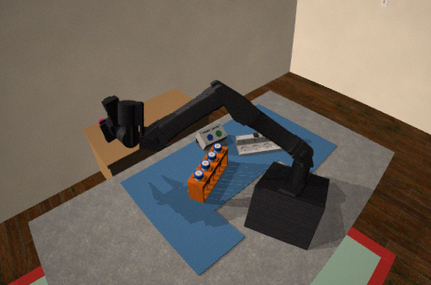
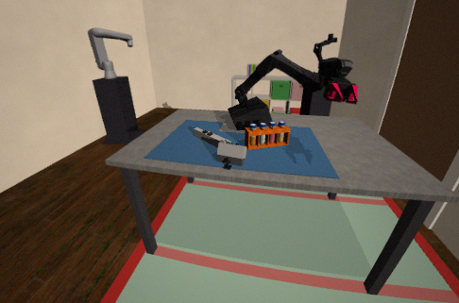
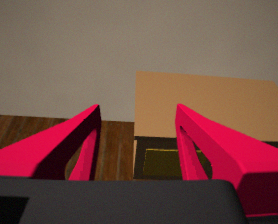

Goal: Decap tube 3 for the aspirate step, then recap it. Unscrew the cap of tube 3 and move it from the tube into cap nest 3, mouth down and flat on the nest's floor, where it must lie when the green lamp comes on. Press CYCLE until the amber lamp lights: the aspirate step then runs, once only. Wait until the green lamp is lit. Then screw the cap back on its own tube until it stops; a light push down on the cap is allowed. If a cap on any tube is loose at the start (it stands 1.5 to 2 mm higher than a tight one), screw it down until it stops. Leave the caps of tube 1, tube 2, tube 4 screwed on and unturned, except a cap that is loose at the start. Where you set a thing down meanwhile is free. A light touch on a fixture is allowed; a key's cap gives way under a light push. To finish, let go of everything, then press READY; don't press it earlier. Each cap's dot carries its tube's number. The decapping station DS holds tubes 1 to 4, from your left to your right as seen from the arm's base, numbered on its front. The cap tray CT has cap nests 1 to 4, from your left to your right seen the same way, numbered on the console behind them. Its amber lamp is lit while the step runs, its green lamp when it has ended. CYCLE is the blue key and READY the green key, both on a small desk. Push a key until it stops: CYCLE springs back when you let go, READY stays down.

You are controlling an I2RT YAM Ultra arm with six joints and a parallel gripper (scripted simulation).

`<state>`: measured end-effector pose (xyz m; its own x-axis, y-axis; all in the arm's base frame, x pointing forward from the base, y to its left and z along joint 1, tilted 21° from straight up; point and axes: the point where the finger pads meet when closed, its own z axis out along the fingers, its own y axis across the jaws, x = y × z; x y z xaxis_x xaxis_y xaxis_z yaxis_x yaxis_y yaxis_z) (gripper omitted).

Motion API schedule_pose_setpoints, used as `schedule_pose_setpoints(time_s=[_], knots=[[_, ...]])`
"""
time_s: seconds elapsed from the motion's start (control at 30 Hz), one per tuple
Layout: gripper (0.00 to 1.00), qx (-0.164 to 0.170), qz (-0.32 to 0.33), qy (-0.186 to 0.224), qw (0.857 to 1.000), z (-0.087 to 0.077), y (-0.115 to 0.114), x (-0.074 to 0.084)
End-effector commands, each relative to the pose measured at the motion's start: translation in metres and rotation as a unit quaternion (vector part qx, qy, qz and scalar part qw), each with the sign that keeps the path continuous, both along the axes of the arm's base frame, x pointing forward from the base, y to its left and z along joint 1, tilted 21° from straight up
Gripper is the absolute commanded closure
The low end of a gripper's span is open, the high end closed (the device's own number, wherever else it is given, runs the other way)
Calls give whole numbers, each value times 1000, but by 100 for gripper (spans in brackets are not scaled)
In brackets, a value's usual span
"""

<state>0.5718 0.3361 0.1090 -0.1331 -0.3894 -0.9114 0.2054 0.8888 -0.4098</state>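
The black arm [image 1: 248, 114] reaches from its block [image 1: 284, 209] far out over the table, well away from the orange rack [image 1: 208, 180]. The gripper [image 3: 137, 145] points at the wall with its pink fingers half apart, holding nothing. Tube 3 [image 1: 212, 156] stands capped in the rack.

The black six-joint arm [image 1: 248, 114] is reaching out with its elbow bent, wrist level. Its black gripper with pink fingers is standing half-parted, gripping nothing.
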Motion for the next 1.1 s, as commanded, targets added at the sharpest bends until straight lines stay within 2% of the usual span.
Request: schedule_pose_setpoints(time_s=[0.0, 0.17, 0.3, 0.4, 0.47, 0.53, 0.7, 0.77, 0.83, 0.9, 0.97, 1.03, 1.07], knots=[[51, -28, 14, 36, 999, -7, 1, 0], [51, -28, 14, 36, 999, -5, -12, 5], [51, -62, 11, 93, 994, -3, -32, 9], [51, -64, 10, 96, 993, -2, -46, 12], [51, -78, 8, 126, 989, -2, -56, 12], [51, -79, 8, 127, 989, -1, -66, 13], [51, -79, 8, 127, 989, -1, -74, 13], [51, -92, 6, 158, 983, -1, -84, 12], [51, -93, 5, 160, 983, -1, -94, 11], [51, -103, 3, 191, 976, -2, -104, 9], [51, -104, 3, 194, 976, -2, -114, 7], [51, -112, 0, 225, 968, -3, -124, 4], [51, -113, 0, 228, 967, -3, -128, 3]])
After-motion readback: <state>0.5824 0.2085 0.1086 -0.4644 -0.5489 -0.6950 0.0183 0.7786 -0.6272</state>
